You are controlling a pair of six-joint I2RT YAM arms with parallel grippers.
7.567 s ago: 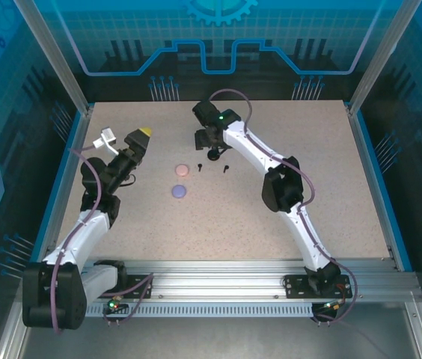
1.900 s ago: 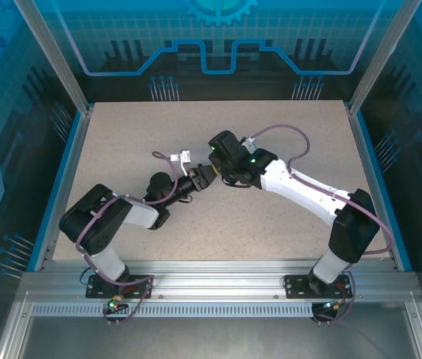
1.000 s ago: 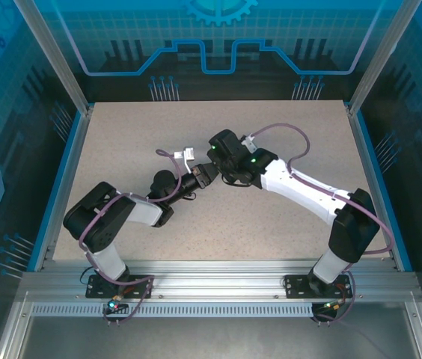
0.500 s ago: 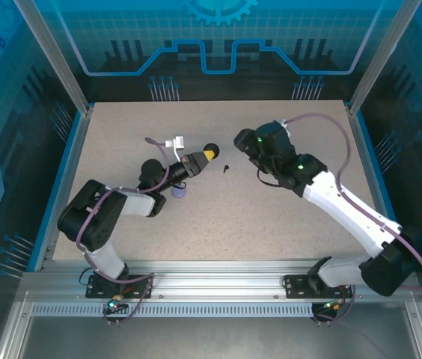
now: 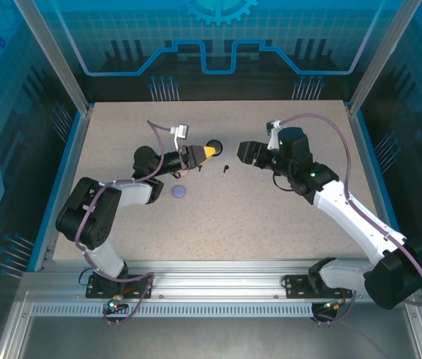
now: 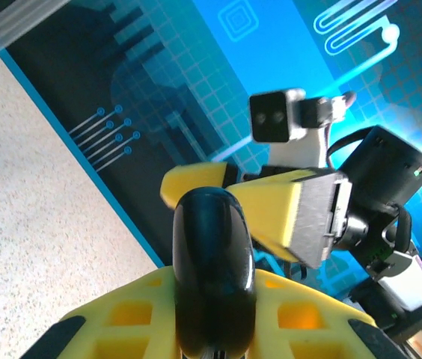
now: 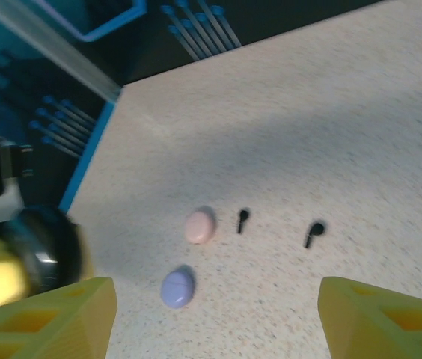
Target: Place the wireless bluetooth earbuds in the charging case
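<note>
Top external: L gripper (image 5: pixel 206 151) is shut tight on the black case (image 5: pixel 213 145). R gripper (image 5: pixel 239 154) is wide open w/ nothing in it. Black earbuds (image 5: pixel 224 167) lie on the surface (image 5: pixel 271 217) nearby. Best way: go down slow & pinch one by its stem.

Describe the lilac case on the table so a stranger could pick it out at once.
On the speckled table, look beside the left arm's forearm, short of the left gripper that holds a black case. The lilac case lies there: round, pale purple, nearer the arm bases than the pink case.
</note>
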